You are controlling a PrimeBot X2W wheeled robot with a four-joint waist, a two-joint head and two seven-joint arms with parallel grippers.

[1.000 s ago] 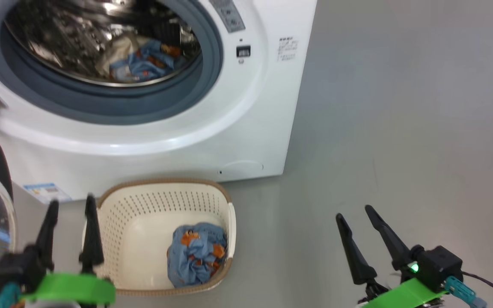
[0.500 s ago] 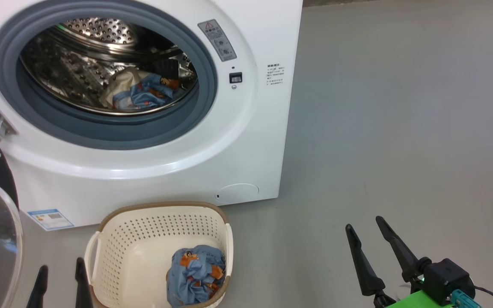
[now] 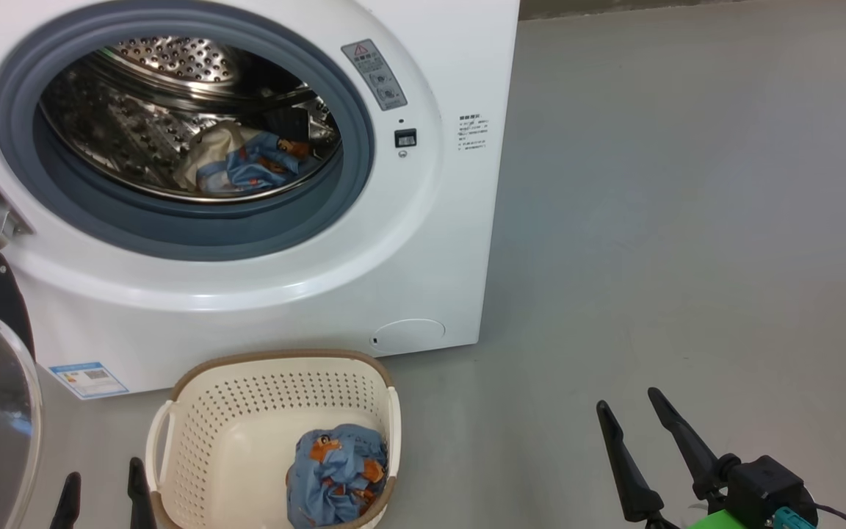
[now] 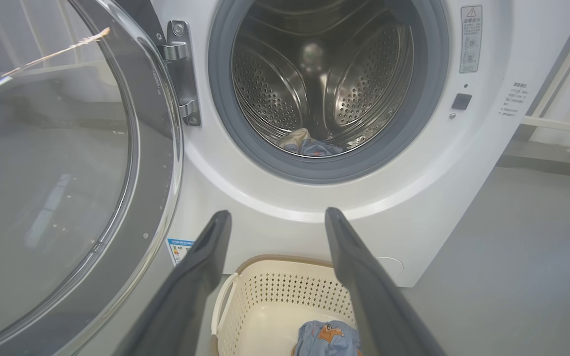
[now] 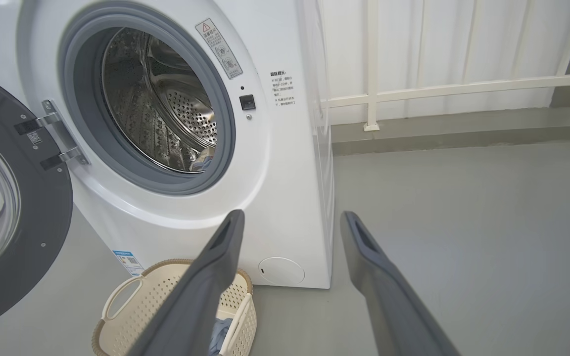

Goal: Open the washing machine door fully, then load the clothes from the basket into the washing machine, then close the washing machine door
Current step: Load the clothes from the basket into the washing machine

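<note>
Currently left gripper (image 3: 103,472) and right gripper (image 3: 627,398) are hanging wide open, empty. The clothes (image 3: 338,474) are lying bunched in the basket (image 3: 276,358), looking soft and light; pinching a raised fold seems best.

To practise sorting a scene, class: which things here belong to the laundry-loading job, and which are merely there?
Job:
washing machine
door, open
basket
clothes

Merely there:
white railing
grey floor

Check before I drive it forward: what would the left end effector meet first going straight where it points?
Likely the washing machine, its drum opening, passing above the basket.
</note>
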